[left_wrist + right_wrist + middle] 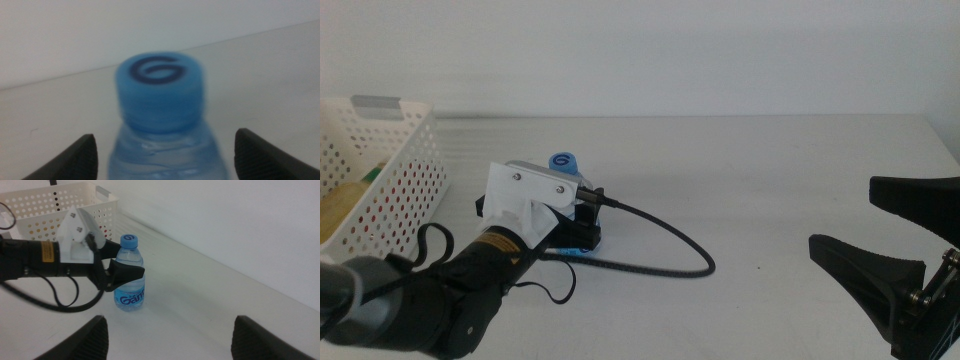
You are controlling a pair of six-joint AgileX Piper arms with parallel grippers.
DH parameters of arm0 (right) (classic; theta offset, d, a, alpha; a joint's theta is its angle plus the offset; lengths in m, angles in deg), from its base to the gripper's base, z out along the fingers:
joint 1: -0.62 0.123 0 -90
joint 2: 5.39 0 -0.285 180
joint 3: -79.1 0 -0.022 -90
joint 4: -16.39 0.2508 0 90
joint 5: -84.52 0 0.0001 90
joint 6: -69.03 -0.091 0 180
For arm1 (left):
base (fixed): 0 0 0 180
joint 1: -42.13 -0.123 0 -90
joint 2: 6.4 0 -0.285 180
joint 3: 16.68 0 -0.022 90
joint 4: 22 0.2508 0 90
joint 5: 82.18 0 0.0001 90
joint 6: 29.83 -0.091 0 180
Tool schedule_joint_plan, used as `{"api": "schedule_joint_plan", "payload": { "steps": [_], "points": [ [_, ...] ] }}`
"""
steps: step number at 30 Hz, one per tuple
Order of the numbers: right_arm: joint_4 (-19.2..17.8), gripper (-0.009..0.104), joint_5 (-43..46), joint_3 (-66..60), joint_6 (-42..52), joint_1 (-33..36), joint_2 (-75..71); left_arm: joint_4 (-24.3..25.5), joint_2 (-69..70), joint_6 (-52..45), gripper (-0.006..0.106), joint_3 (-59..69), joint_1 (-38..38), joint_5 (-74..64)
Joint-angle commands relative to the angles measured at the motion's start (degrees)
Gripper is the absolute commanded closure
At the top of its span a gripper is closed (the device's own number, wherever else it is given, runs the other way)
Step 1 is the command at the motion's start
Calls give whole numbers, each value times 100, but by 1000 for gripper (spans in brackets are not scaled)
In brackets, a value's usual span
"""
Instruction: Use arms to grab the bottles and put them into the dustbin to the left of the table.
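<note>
The left tool [125, 272], jaws apart, straddles the clear plastic blue-capped water bottle [130, 280]; light, slippery, crushable, so grip its shoulder. The right tool [880, 235] waits, spread.

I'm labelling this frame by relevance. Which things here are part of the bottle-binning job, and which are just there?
Job: water bottle, upright between the open left gripper; dustbin holding something yellow; right gripper, open, waiting.

Just there: table; arm cable.

Place: lab-like robot test bench.
Evidence: bare white surface [770, 170] under the left pincer [582, 222]; blank pale wall [670, 50] beyond it; cabled arm [430, 300].
</note>
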Motion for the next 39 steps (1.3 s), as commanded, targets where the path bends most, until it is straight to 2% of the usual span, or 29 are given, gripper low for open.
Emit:
{"api": "schedule_joint_plan", "payload": {
  "steps": [1,9,19,23,25,28,35,36,39],
  "points": [
    [-60,31,427,157,22,-29,-7,23,62,64,10,-241,-98,469],
    [-60,31,427,157,22,-29,-7,492,-345,497,10,-525,-298,504],
    [-60,31,427,157,22,-29,-7,497,-875,501,11,-547,-298,1335],
    [-60,31,427,157,22,-29,-7,497,-959,422,16,-547,-298,1610],
    [-60,31,427,157,22,-29,-7,497,-965,235,23,-547,-298,1616],
    [-60,31,427,157,22,-29,-7,531,-965,-55,40,-547,-293,1629],
    [-60,31,427,157,22,-29,-7,766,-819,461,101,-359,-286,1661],
    [-60,31,427,157,22,-29,-7,766,-757,513,106,-299,-286,1661],
    [-60,31,427,157,22,-29,-7,761,-418,501,105,-62,-286,1601]
  ]
}}
